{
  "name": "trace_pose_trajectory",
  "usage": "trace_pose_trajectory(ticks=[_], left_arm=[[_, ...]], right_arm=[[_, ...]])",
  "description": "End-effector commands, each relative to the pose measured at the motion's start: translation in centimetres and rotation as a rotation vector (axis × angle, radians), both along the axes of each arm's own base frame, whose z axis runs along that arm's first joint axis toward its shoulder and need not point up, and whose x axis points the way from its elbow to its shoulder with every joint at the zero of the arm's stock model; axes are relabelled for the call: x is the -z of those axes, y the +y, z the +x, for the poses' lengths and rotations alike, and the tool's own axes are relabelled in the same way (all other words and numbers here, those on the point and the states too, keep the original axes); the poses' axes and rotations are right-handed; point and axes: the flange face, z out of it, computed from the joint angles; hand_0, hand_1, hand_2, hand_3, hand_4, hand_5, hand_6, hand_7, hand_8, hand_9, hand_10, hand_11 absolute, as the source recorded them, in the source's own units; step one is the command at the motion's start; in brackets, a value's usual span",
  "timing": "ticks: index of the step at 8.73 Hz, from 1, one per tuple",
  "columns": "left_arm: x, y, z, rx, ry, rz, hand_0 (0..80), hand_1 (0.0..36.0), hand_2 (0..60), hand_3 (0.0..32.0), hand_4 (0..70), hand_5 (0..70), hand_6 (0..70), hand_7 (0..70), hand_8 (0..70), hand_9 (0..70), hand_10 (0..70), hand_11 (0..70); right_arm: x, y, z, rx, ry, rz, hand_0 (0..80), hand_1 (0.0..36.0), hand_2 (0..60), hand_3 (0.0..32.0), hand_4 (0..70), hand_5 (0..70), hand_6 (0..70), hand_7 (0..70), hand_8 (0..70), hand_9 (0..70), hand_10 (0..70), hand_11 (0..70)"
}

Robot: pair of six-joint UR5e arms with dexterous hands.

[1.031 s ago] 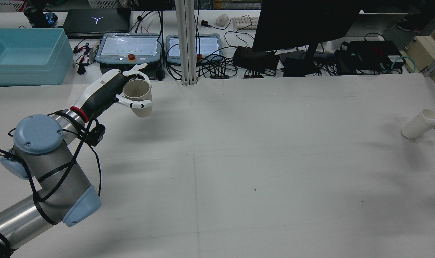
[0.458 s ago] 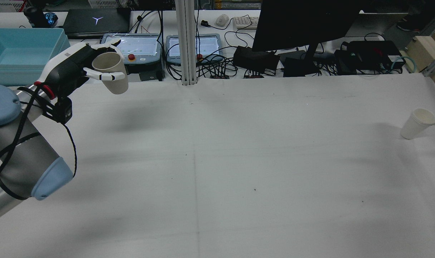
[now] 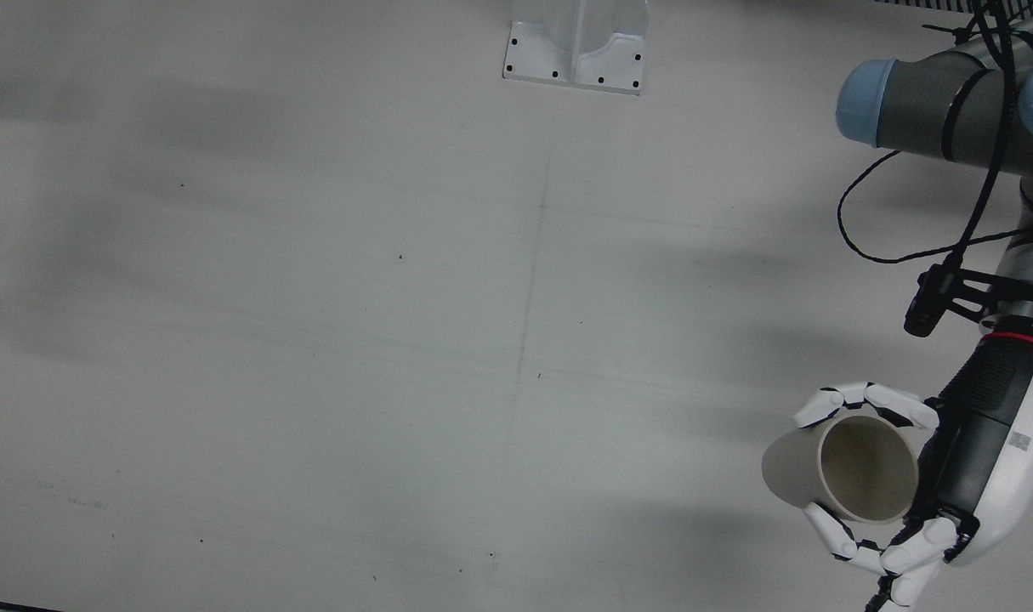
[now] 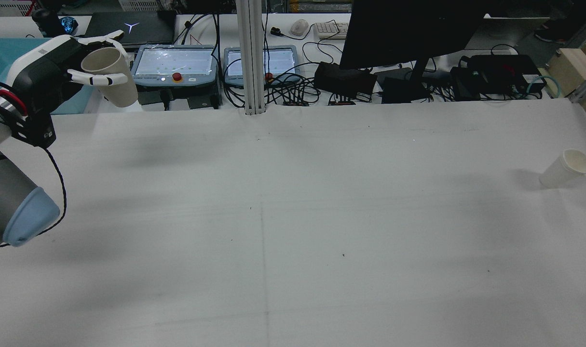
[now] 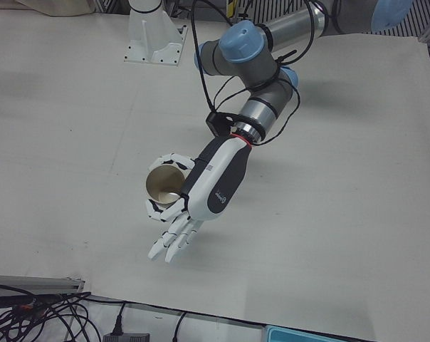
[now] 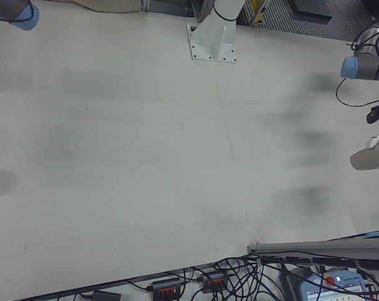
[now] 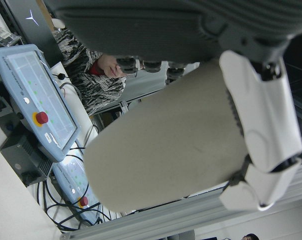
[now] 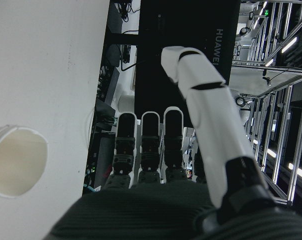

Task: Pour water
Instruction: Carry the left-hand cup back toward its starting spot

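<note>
A wide white table (image 4: 293, 217) fills the station, bare across its middle, with control tablets (image 4: 173, 64), a dark monitor (image 4: 408, 29) and tangled cables along its far edge.

Nearest in the rear view, the left arm rises at the table's left side. Its left robot hand (image 4: 56, 67) is wrapped around a beige cup (image 4: 110, 76), fingers (image 4: 97, 78) curled across the wall near the rim, and carries it clear of the table, roughly upright with a slight tilt. The front view looks into its mouth (image 3: 865, 467); no water can be made out inside.

Farther off, at the table's right edge, a white paper cup (image 4: 563, 168) stands alone on the table. The right robot hand (image 8: 191, 150) is drawn back beside it, touching nothing, fingers straight and close together — released.

Both cups look light and thin-walled, so they would likely crush under a hard squeeze and tip at a nudge. A hold around the mid-wall seems safest. The 2 cups are well apart — the pour has not begun.
</note>
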Motion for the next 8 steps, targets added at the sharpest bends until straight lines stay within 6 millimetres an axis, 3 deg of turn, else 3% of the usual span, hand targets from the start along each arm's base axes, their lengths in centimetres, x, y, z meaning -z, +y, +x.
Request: trace_pose_trajectory(ticks=[1,2,4,6,8], left_arm=[[-13.0,-0.3,-1.6,0.017,0.034,-0.012,47.1,30.1,60.0,0.0,32.7,46.9,8.1,7.2,2.3,2.5,2.7,5.6],[-14.9,0.0,-2.7,0.036,0.004,-0.012,47.3,29.7,60.0,0.0,33.6,47.4,8.3,8.0,2.4,2.9,2.8,5.8],[-20.5,3.0,-4.8,0.065,-0.081,0.033,47.1,28.6,60.0,0.0,33.4,46.4,7.8,7.8,2.7,3.4,3.1,6.2],[-25.8,6.6,-6.3,0.094,-0.190,0.112,47.4,28.4,60.0,0.0,32.8,45.3,7.0,7.1,2.2,3.0,3.0,6.0],[-32.3,7.3,-6.6,0.100,-0.224,0.114,47.5,26.5,60.0,0.0,32.3,44.0,6.6,6.9,2.2,3.0,2.8,5.8]], right_arm=[[2.0,-8.4,-0.8,-0.013,0.002,0.044,77.5,32.2,18.2,0.0,8.4,70.0,27.9,48.0,27.1,37.5,24.0,38.0],[2.4,-10.1,-1.1,-0.014,0.008,0.047,70.0,28.6,13.3,0.0,8.6,70.0,28.9,50.0,30.7,40.5,25.6,39.9],[2.3,-10.0,-1.1,-0.014,0.025,0.028,63.3,24.5,8.2,0.0,8.1,69.4,29.1,50.6,34.1,42.6,27.5,42.0],[2.0,-9.6,-0.7,-0.036,0.044,0.022,62.7,23.5,6.7,0.0,7.8,68.7,29.5,51.4,36.6,43.8,29.0,43.9],[1.8,-9.3,-0.5,-0.043,0.074,-0.007,63.0,23.3,5.9,0.0,7.6,67.6,28.9,50.3,35.7,42.5,28.7,43.5]])
